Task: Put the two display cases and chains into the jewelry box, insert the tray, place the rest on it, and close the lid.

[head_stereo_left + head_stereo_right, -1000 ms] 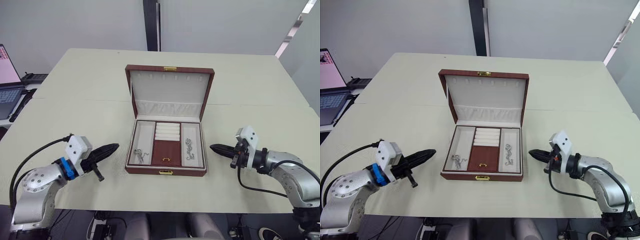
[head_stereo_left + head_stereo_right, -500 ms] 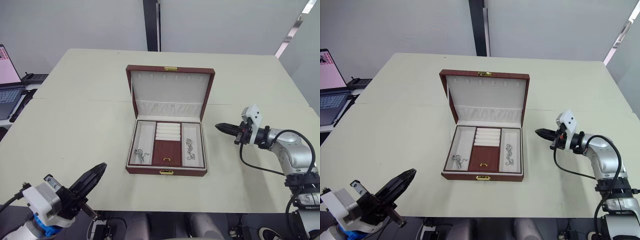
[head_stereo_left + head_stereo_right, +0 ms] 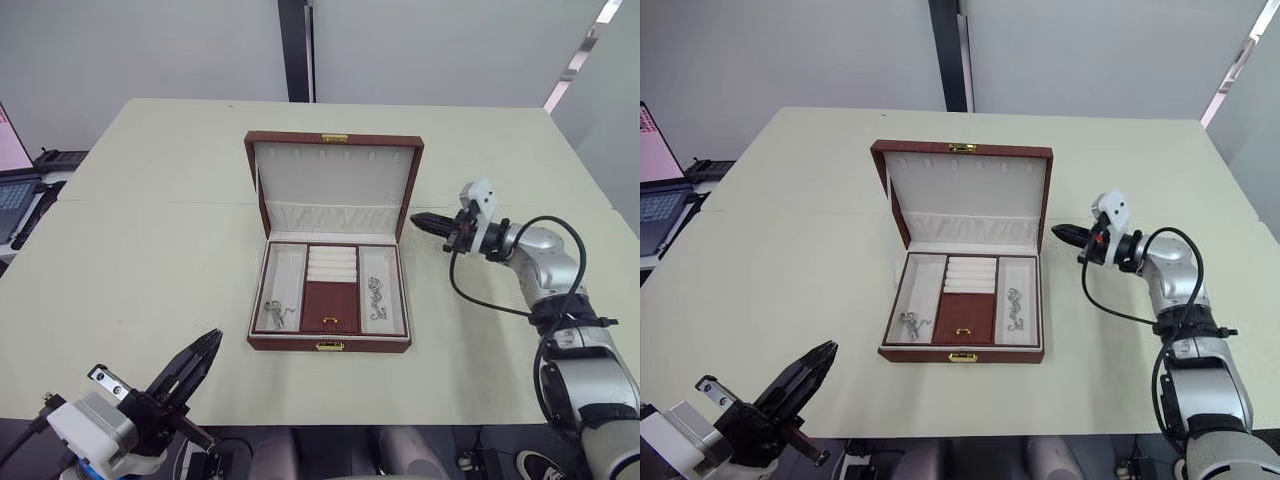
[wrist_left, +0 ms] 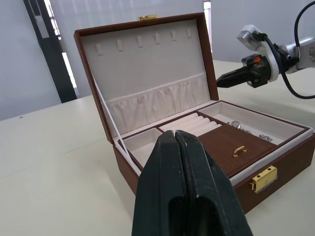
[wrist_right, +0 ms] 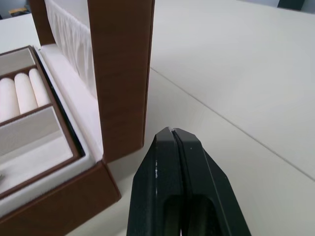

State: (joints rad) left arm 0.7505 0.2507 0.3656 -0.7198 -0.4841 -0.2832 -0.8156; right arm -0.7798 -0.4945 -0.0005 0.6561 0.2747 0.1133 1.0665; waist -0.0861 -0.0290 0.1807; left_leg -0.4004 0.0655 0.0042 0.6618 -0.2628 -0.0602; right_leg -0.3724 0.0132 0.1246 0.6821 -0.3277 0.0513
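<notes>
The brown jewelry box (image 3: 333,343) stands open at the table's middle, its lid (image 3: 335,185) upright. A cream tray (image 3: 283,275) with compartments sits inside. One silver chain (image 3: 278,313) lies in the left compartment and another chain (image 3: 376,297) in the right. White ring rolls (image 3: 332,264) and a small brown flap with a gold handle (image 3: 331,305) fill the centre. The display cases are out of view. My right gripper (image 3: 416,219) is shut, its tip just beside the lid's right edge (image 5: 120,73). My left gripper (image 3: 212,342) is shut, low at the table's front edge, pointing at the box (image 4: 275,162).
The pale table (image 3: 150,230) spreads wide around the box. A laptop (image 3: 655,190) sits beyond its left edge, and a black pillar (image 3: 295,50) rises behind the far edge.
My right gripper has swung up and in from the table's right front to the lid's right edge. My left gripper dropped from the tabletop to the front edge. The camera shifted slightly.
</notes>
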